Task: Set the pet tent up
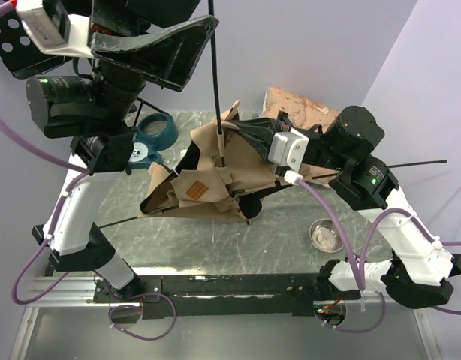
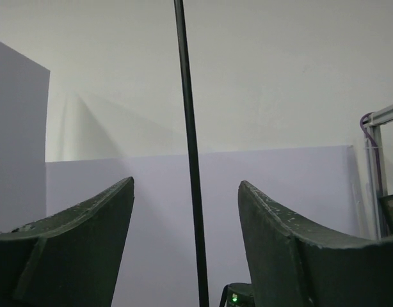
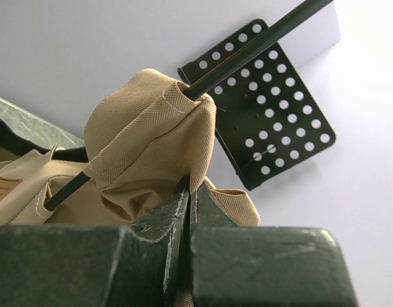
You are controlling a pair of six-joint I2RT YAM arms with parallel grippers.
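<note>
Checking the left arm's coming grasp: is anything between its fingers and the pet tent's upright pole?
Nothing visible does. In the left wrist view the pet tent's pole stands upright in the gap between the open left gripper's fingers, apart from both, so they could close straight onto it.

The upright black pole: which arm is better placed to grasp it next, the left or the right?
Left, probably. The pole stands between the fingers of the open left gripper, touching neither. The right gripper is shut on the tent, so it seems busy holding the fabric.
</note>
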